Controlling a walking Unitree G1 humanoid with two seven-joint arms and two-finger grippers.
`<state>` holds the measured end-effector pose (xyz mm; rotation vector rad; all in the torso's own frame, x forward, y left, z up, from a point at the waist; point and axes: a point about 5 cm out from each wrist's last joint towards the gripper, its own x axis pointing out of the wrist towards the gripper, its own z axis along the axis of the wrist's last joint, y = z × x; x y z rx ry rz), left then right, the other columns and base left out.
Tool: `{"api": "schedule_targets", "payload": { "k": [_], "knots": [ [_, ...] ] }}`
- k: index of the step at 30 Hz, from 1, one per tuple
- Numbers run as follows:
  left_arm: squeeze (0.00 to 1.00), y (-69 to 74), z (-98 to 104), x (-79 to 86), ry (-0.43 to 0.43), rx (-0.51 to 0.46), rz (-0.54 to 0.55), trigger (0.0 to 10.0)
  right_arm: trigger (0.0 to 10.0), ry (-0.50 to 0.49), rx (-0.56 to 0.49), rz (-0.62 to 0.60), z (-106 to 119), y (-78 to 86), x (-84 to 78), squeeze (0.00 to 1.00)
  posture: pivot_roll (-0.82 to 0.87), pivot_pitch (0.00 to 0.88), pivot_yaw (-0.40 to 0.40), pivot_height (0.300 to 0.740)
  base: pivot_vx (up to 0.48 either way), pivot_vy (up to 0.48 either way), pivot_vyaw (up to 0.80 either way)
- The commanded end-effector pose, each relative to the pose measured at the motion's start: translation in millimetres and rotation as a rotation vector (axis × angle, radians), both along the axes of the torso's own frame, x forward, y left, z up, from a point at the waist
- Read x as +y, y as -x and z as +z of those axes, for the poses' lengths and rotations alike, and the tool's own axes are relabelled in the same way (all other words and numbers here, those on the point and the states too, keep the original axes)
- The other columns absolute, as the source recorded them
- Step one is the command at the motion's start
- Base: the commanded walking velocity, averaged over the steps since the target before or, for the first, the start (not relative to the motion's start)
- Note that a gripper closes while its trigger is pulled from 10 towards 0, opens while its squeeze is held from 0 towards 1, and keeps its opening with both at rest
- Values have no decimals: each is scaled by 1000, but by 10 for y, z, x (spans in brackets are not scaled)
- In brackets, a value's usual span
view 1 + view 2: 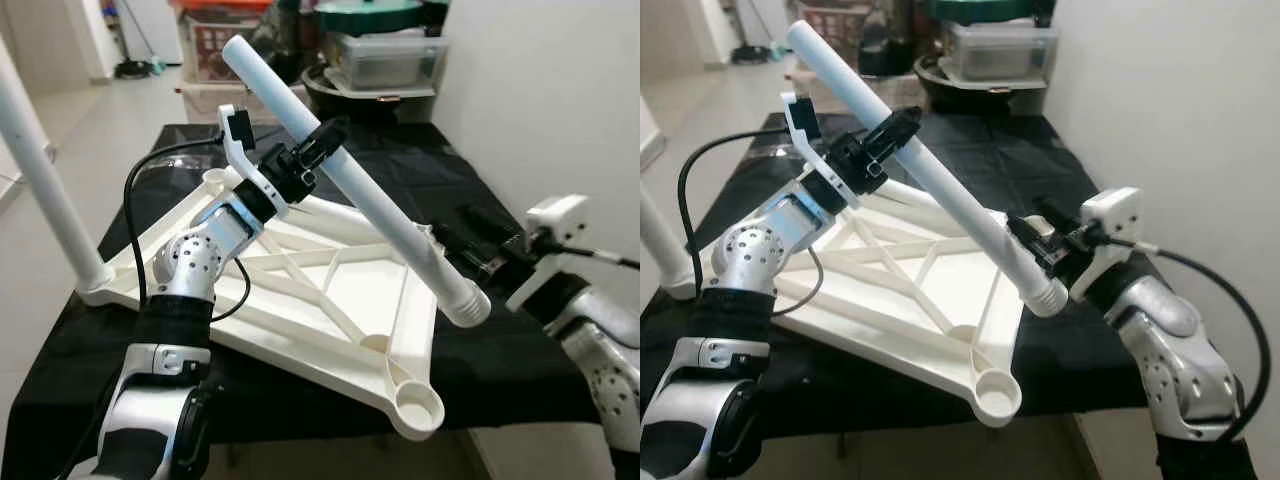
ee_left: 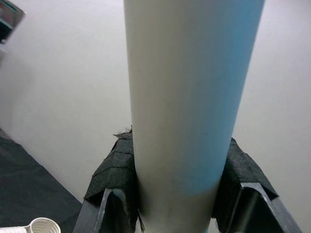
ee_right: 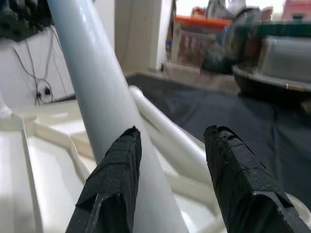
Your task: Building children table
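You are looking down on a table draped in black cloth (image 1: 520, 370), its right long edge running close beside a white wall (image 1: 1180, 100), so there is little free room on that side. To the left the floor (image 1: 70, 120) is open. Behind the far edge stand stacked storage bins (image 1: 385, 55) and a dark round basin, closing off that end.

On the cloth lies the white tabletop frame (image 1: 330, 300), upside down with its ribs showing. Its near corner socket (image 1: 418, 403) hangs past the table's front edge. At the frame's left corner one table leg (image 1: 45, 180) is already standing upright in its socket.

A second white table leg (image 1: 350, 180) slants across above the frame, high end toward the bins, ribbed low end (image 1: 1045, 293) down at the right, hanging above the frame's right rim and clear of any socket.

Your left gripper (image 1: 310, 155) is pinching this leg around its upper half; the left wrist view shows both pads (image 2: 114, 170) pressed to the tube.

Your right gripper (image 1: 1035, 245) sits at the leg's lower end, near the wall. Its fingers (image 3: 114, 174) are spread, the tube lying against one finger with a gap to the other.
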<state>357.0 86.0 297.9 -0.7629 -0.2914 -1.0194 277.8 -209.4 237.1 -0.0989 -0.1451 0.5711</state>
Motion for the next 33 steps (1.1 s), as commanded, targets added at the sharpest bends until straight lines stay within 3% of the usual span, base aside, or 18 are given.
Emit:
{"api": "schedule_targets", "payload": {
  "k": [1, 2, 5, 6, 11, 12, 16, 24, 31, 33],
  "knots": [
    [0, -7, 14, -22, 2, -16, -8, 10000, 10000, 36, 47, 1, -50, 4, 9, 0, 61, 0, -40, 740, 0, 0, -563],
    [0, -12, 28, -41, -29, -44, -8, 10000, 10000, 43, 124, 14, -109, -3, 3, 0, 62, 0, -38, 740, 0, 0, 0],
    [0, -14, 35, -50, -34, -51, -10, 10000, 10000, 32, 140, 6, -104, -16, -14, 0, 63, 0, -38, 740, 0, 0, 0],
    [0, -15, 41, -58, -39, -60, -11, 10000, 10000, 26, 152, 22, -84, -15, -16, 1000, 61, 0, -39, 740, 0, 0, 0],
    [0, -24, 52, -88, -40, -75, -16, 10000, 10000, 61, 150, 18, 3, -43, -24, 1000, 61, 0, -40, 740, 0, 0, 0],
    [0, -24, 51, -101, -42, -79, -19, 10000, 10000, 72, 155, 4, 34, -64, -30, 0, 61, 0, -40, 740, 0, 0, 0],
    [0, -14, 44, -136, -52, -89, -28, 10000, 10000, 69, 172, 3, 103, -88, -33, 0, 60, 0, -41, 740, 0, 0, 0],
    [0, -10, 33, -227, -78, -108, -57, 10000, 10000, 27, 237, 141, 246, -20, 105, 0, 57, 0, -38, 740, 0, 0, 0],
    [0, -10, 39, -279, -100, -128, -75, 10000, 10000, -1, 256, 167, 333, -30, 103, 0, 55, 0, -36, 740, 0, 0, 0],
    [0, -11, 47, -308, -100, -131, -80, 10000, 10000, 24, 274, 233, 349, 22, 135, 0, 53, 0, -36, 740, 0, 0, 0]
  ]
}}
